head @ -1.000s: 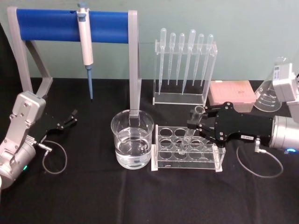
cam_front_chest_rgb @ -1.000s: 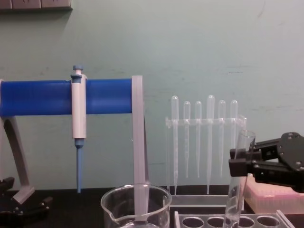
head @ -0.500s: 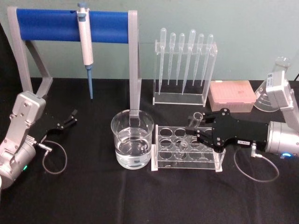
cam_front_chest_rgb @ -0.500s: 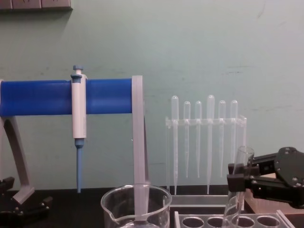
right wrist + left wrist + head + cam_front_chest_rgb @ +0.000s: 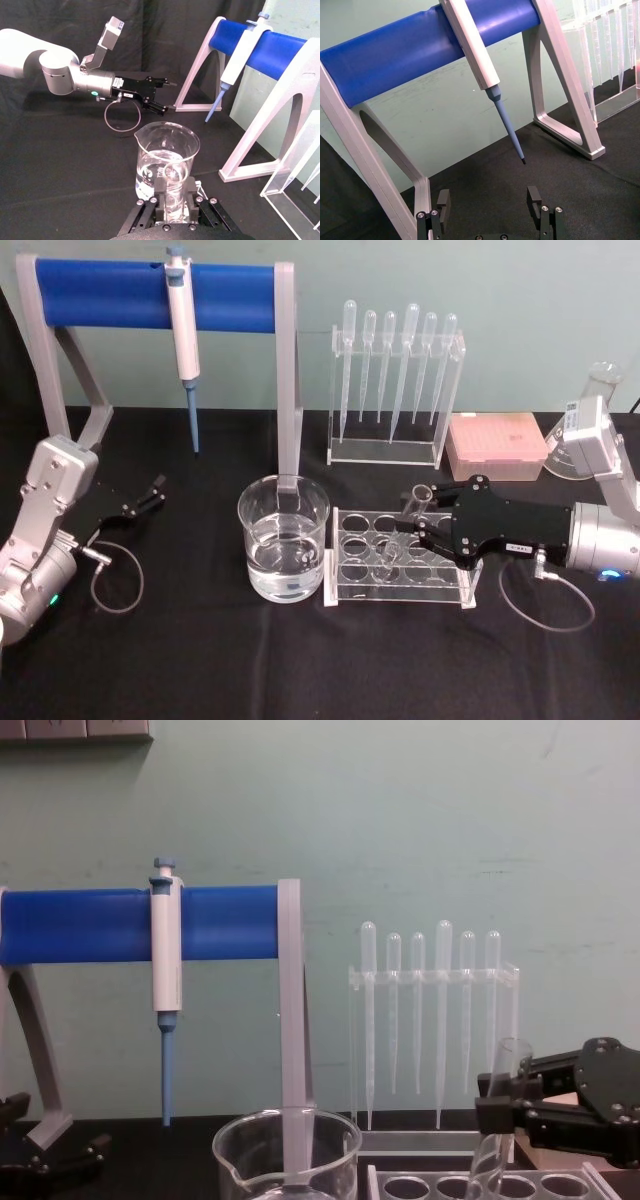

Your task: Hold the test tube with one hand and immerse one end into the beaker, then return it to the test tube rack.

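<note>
Black boxy right gripper (image 5: 425,525), clamped on the long clear glass test tube (image 5: 403,524), lower now than a second ago. Tube tilted, its foot inside the clear holed rack (image 5: 400,593), beside the wide glass beaker (image 5: 283,548); return nearly done. Left gripper (image 5: 152,492) parked, spread.

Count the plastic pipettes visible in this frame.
6, all hanging side by side in the clear pipette stand at the back of the table, behind the test tube rack. None looks hidden.
</note>
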Available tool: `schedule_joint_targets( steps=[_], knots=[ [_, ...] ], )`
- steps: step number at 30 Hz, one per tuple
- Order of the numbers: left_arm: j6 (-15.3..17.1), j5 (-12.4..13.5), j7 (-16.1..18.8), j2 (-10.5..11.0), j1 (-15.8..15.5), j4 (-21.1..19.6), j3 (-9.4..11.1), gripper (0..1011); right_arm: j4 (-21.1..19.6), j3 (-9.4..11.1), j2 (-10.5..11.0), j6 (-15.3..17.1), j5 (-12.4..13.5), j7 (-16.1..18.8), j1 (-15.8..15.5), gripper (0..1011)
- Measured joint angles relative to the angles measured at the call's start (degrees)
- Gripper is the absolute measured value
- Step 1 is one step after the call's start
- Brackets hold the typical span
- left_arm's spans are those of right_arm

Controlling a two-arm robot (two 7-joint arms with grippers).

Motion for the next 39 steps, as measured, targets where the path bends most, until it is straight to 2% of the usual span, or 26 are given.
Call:
schedule_joint_targets(
  steps=[2,5,9,10,11,13,16,17,19,20,22,24,25,28,29,31,32,34,35,37,38,39],
  knots=[
    [0.0,0.0,0.0,0.0,0.0,0.0,0.0,1000,-0.01,0.01,0.01,0.0,0.02,0.0,-0.01,282],
    [0.0,0.0,0.0,0.0,0.0,0.0,0.0,1000,-0.03,0.02,0.02,0.0,0.07,-0.01,-0.02,420],
    [0.0,0.0,0.0,0.0,0.0,0.0,0.0,1000,-0.05,0.04,0.04,0.0,0.14,-0.01,-0.04,499],
    [0.0,0.0,0.0,0.0,0.0,0.0,0.0,1000,-0.17,0.09,0.07,0.0,0.14,-0.09,-0.1,561],
    [0.0,0.0,0.0,0.0,0.0,0.0,0.0,1000,-0.71,0.29,0.2,-0.12,0.16,-0.22,-0.34,573],
    [0.0,0.0,0.0,0.0,0.0,0.0,0.0,1000,-2.23,1.03,0.65,-0.75,0.32,-1.13,-1.29,658],
    [0.0,0.0,0.0,0.0,0.0,0.0,0.0,1000,-4.09,2.2,1.15,-1.56,0.68,-2.27,-2.39,713],
    [0.0,0.0,0.0,0.0,0.0,0.0,0.0,1000,-5.4,3.09,1.49,-2.19,0.95,-3.28,-3.31,768],
    [0.0,0.0,0.0,0.0,0.0,0.0,0.0,1000,-6.78,4.29,1.85,-2.95,1.27,-4.48,-4.54,812],
    [0.0,0.0,0.0,0.0,0.0,0.0,0.0,1000,-8.17,5.6,2.05,-3.92,1.77,-5.96,-5.92,866],
    [0.0,0.0,0.0,0.0,0.0,0.0,0.0,1000,-9.34,7.03,2.1,-4.95,2.35,-7.46,-7.54,895],
    [0.0,0.0,0.0,0.0,0.0,0.0,0.0,1000,-10.86,9.42,1.81,-6.8,3.16,-10.5,-10.43,978],
    [0.0,0.01,0.0,0.0,0.0,0.0,0.0,1000,-11.62,10.91,1.34,-8.08,3.49,-12.81,-12.45,978],
    [0.0,0.0,0.0,0.0,0.0,0.0,0.0,1000,-12.11,12.84,0.17,-10.11,3.49,-16.48,-15.27,1002],
    [0.0,0.0,0.0,0.0,0.0,0.0,0.0,1000,-12.16,14.04,-1.01,-11.56,3.06,-19.34,-17.09,1002],
    [0.0,0.01,0.0,0.0,0.0,0.0,0.0,1000,-11.88,15.02,-2.44,-12.86,2.74,-21.97,-18.71,1002],
    [0.0,0.0,0.0,0.0,0.0,0.0,0.0,1000,-11.59,15.98,-4.02,-13.83,1.84,-25.14,-20.21,1003],
    [0.0,0.0,0.0,0.0,0.0,0.0,0.0,1000,-11.33,16.63,-5.42,-14.41,0.58,-28.26,-21.39,1003],
    [0.0,0.0,0.0,0.0,0.0,0.0,0.0,1000,-10.96,17.29,-7.07,-14.75,-0.68,-31.31,-22.47,1003],
    [0.0,0.0,0.0,0.0,0.0,0.0,0.0,1000,-10.47,17.72,-8.56,-14.84,-1.97,-34.19,-23.24,1002],
    [0.0,0.0,0.0,0.0,0.0,0.0,0.0,1000,-9.92,18.06,-10.02,-14.74,-2.96,-36.75,-23.83,1002],
    [0.0,0.01,0.0,0.0,0.0,0.0,0.0,1000,-9.68,18.16,-10.61,-14.62,-3.33,-37.62,-24.05,1002]
  ],
)
